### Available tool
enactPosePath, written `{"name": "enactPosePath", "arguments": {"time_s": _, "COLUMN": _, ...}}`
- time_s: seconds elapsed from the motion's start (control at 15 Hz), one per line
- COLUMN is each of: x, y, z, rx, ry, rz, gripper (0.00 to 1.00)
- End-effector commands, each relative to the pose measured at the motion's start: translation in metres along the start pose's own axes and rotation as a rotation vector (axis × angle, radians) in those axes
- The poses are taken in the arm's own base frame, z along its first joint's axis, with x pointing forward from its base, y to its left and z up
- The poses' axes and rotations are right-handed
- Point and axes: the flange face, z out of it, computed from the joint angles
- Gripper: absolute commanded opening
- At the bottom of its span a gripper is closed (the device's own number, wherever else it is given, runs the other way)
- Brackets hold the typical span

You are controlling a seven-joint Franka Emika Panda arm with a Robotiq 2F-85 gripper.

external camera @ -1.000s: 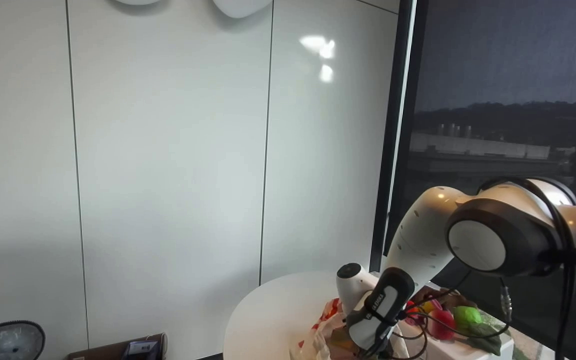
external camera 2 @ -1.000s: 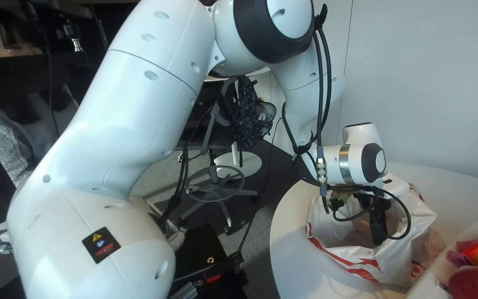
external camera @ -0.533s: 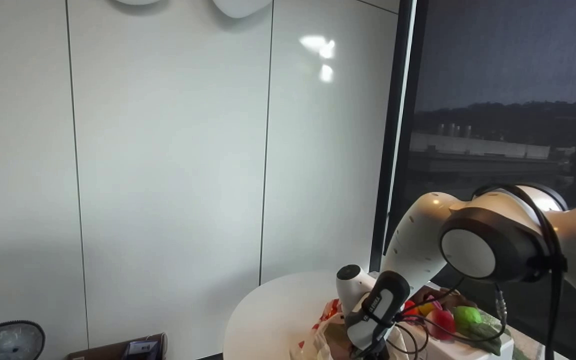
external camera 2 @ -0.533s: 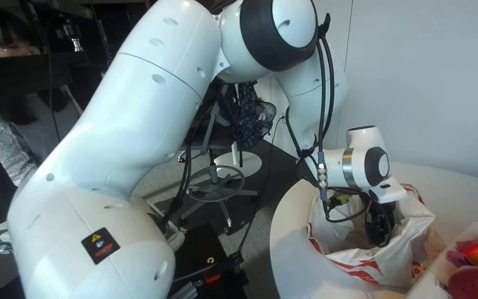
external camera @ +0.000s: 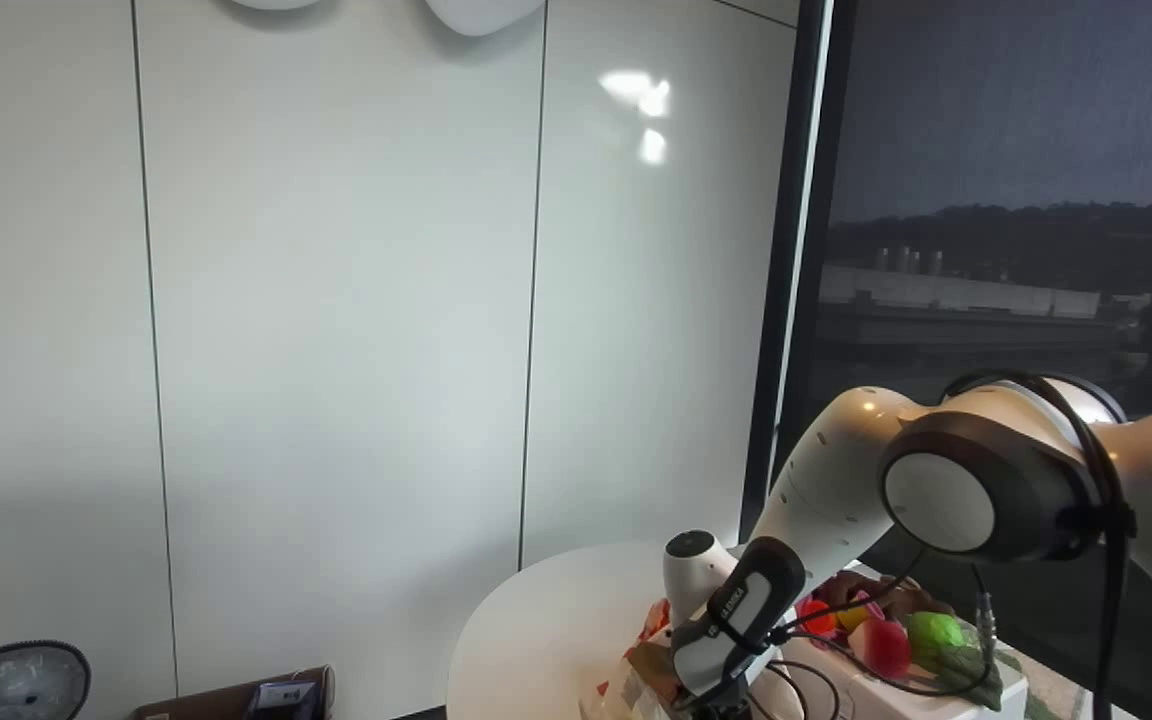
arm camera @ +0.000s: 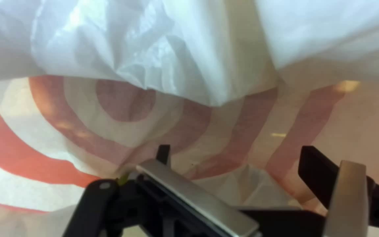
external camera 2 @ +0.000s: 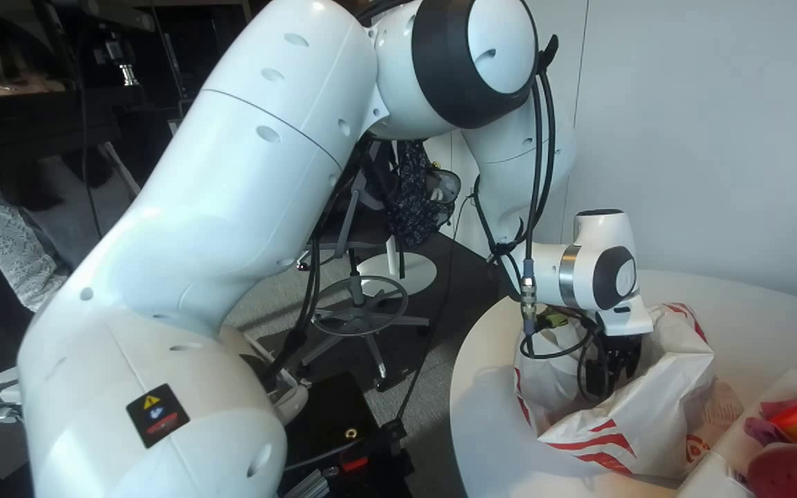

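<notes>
Inside the red-and-white bag (external camera 2: 651,418) on the worktop (external camera 2: 485,415), the hand (arm camera: 236,153) stands spread, gripping nothing; within the last second it has shifted away from the fruit pile (external camera: 881,648) beside the bag, whose mouth looks tighter, probably leaving less working room.

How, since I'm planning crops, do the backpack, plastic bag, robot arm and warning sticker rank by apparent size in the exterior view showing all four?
1. robot arm, by far
2. plastic bag
3. backpack
4. warning sticker
</notes>
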Motion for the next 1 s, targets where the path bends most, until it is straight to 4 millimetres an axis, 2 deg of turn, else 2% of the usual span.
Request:
{"name": "enactPosePath", "arguments": {"time_s": 0.0, "x": 0.001, "y": -0.002, "z": 0.014, "rx": -0.004, "ry": -0.118, "rz": 0.114, "gripper": 1.00}}
{"name": "enactPosePath", "arguments": {"time_s": 0.27, "x": 0.021, "y": -0.004, "z": 0.023, "rx": -0.004, "ry": -0.071, "rz": 0.141, "gripper": 1.00}}
{"name": "enactPosePath", "arguments": {"time_s": 0.6, "x": 0.045, "y": -0.017, "z": 0.003, "rx": 0.037, "ry": 0.042, "rz": 0.089, "gripper": 1.00}}
{"name": "enactPosePath", "arguments": {"time_s": 0.93, "x": 0.050, "y": -0.028, "z": 0.004, "rx": 0.059, "ry": 0.094, "rz": 0.045, "gripper": 1.00}}
